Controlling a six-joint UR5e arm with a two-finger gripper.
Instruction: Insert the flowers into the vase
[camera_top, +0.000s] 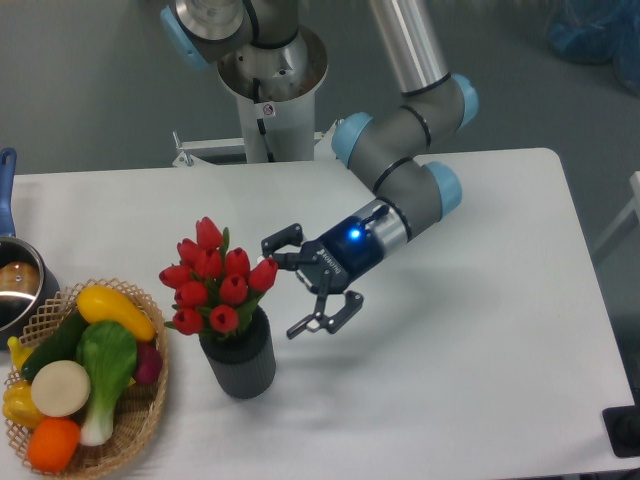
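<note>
hand (296, 285): spread wide, holding nothing | beside flowers (214, 278) | flowers upright in vase (240, 360)

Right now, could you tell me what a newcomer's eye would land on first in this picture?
The red flowers stand out first, upright in the dark vase near the table's front left. Just right of them the open gripper hangs with fingers spread, a blue light glowing on its wrist. At the far left, a wicker basket of bright toy vegetables sits at the table's edge.
</note>
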